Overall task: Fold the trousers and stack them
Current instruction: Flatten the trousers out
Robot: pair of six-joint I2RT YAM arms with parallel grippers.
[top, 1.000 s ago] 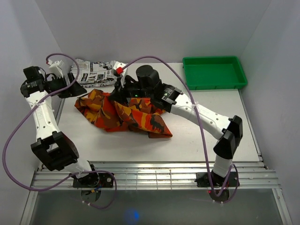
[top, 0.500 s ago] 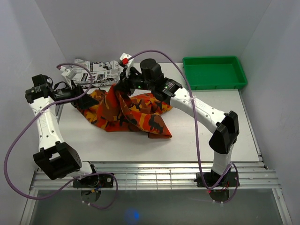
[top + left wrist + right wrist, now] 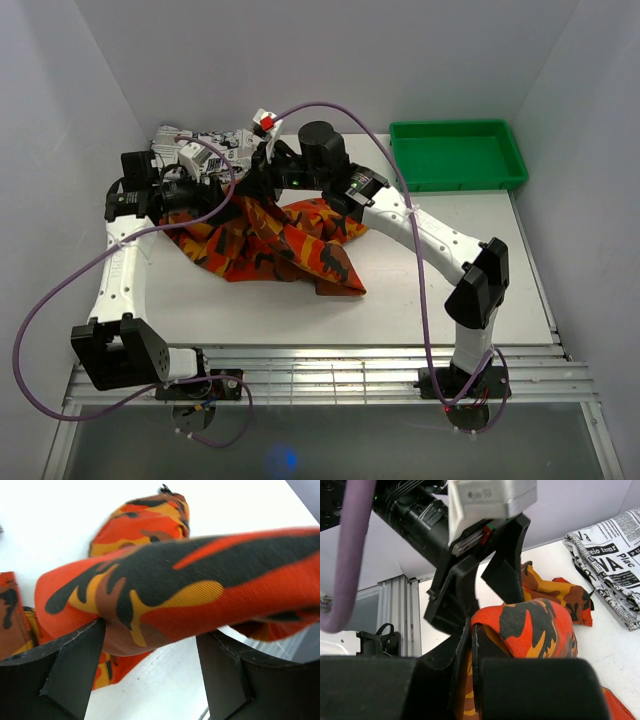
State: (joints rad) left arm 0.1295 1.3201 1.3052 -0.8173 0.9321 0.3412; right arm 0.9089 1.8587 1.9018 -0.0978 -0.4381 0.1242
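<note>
Left hand: fingers spread, straddling raised fold of trousers, not clamped. Fold's long axis crosses gap between fingers, so cloth sits inside grasp; closing looks like next need. Right hand, just beside it to right: clenched on same fold, holding it off table. Rest of trousers: crumpled heap, left-centre of table, trailing right and toward arm bases.

Trousers: woven cloth, fine diagonal rib, matt print. Left gripper fingers: black plastic, matt, slightly grainy. Newsprint garment: soft matt cloth. Tray: green plastic, slight sheen. Table: white, smooth, matt. Cable: smooth purple sheath. Near-edge rail: ribbed bare metal, dull shine.
</note>
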